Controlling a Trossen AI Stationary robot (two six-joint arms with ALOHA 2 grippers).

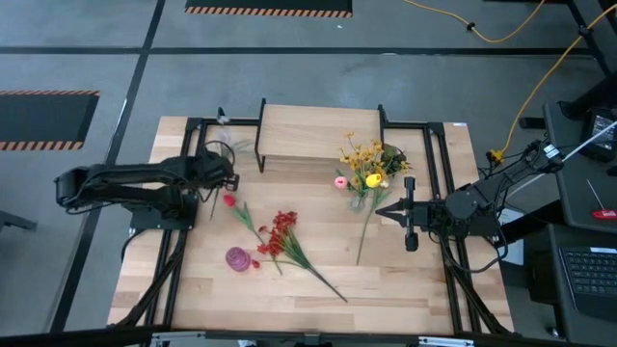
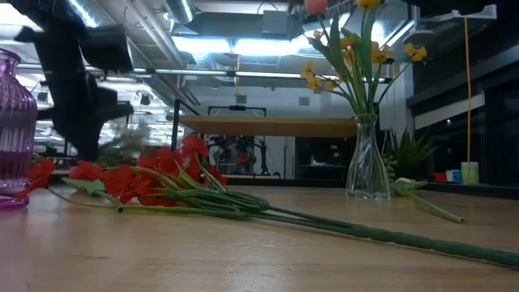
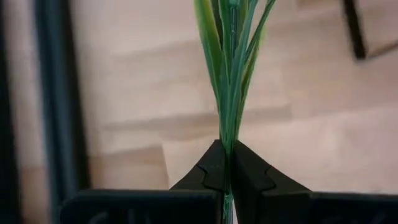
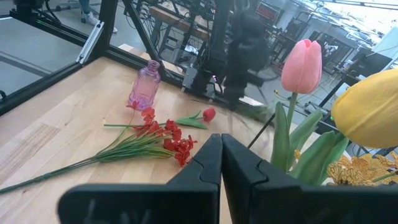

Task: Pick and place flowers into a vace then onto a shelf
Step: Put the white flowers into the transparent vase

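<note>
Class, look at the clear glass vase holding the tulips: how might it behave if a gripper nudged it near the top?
The glass vase looks narrow-waisted and tall, so a high push would probably tip it. The tulips and yellow blossoms rise far above its rim, likely making it top-heavy. Its smooth glass may be slippery and fragile.

Red flower spray (image 1: 279,234); purple vase (image 1: 238,258); pink tulip (image 4: 302,58).

A big lab or workshop — grey concrete floor (image 1: 289,82) with orange-and-black striped tape (image 1: 268,11), a yellow cable (image 1: 521,34) — and long bright ceiling lights (image 2: 235,45).
</note>
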